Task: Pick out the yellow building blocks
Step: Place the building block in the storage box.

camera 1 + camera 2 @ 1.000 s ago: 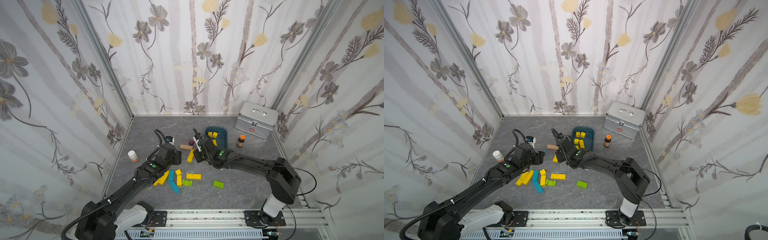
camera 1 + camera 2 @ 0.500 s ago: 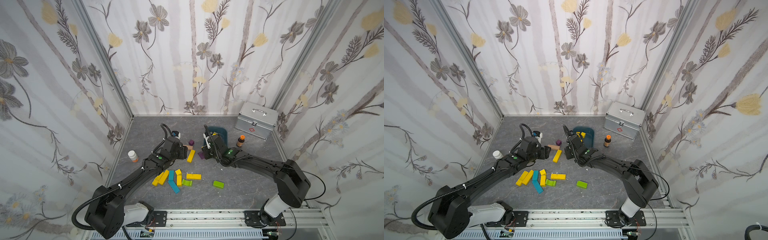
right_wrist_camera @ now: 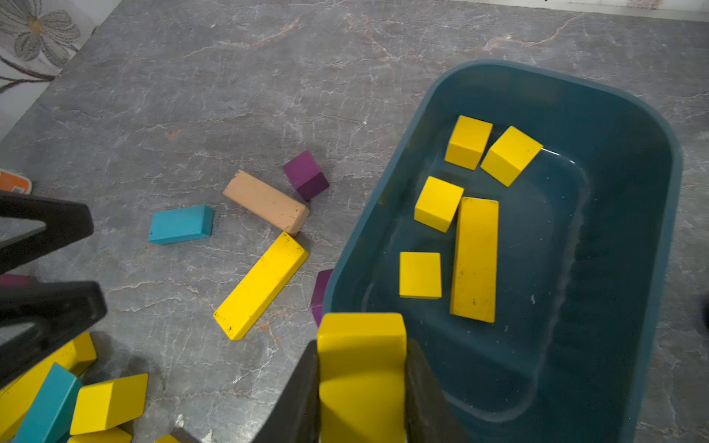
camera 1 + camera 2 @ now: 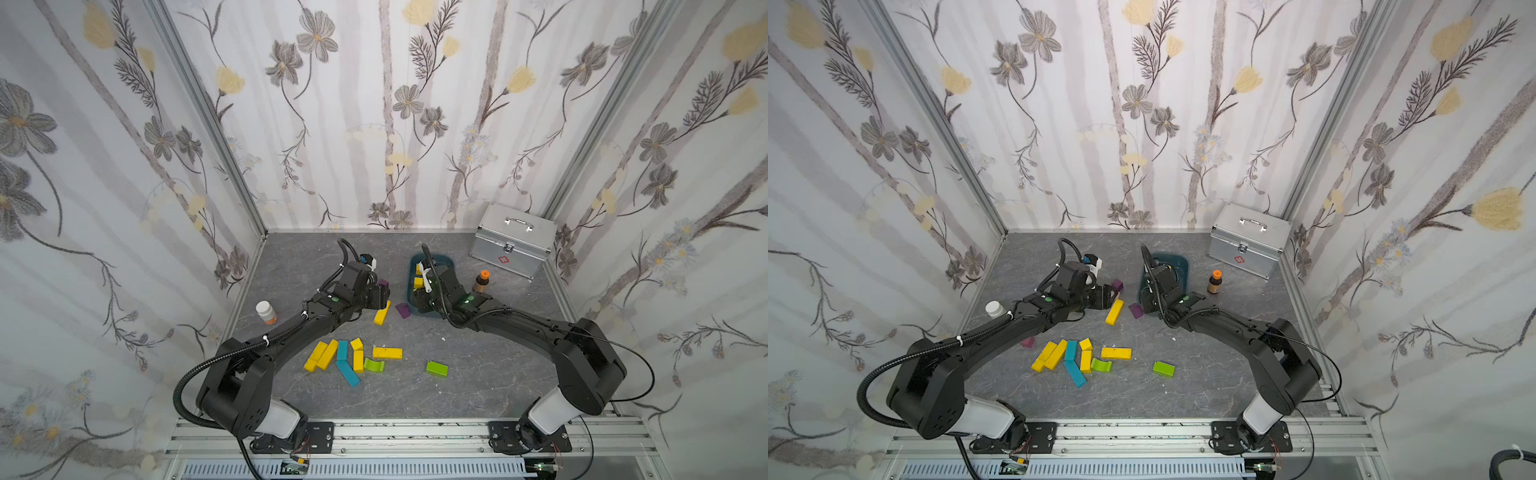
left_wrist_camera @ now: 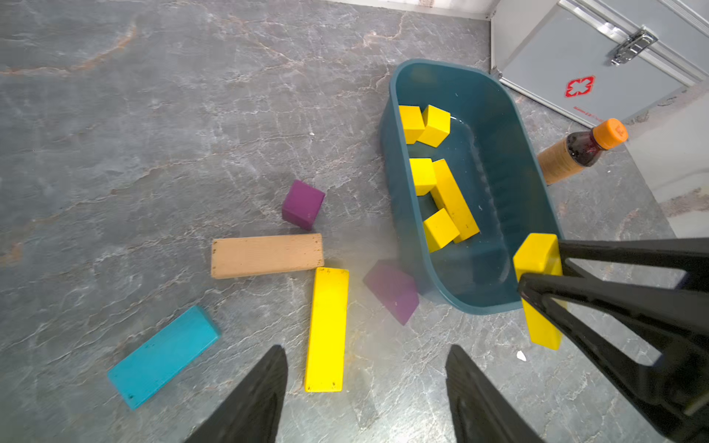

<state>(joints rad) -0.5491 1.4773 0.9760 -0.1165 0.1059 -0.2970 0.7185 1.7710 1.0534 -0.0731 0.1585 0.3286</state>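
Right pincer (image 3: 361,364) brought yellow bar (image 5: 536,257) over bin (image 3: 637,230) — seemingly five blocks (image 3: 475,261) inside.

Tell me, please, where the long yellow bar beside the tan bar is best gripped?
Grip the long yellow bar at mid-length, across its narrow width, coming straight down. It lies flat with both long sides exposed, while the tan bar and a purple block crowd one end, so the middle probably gives the freest hold.
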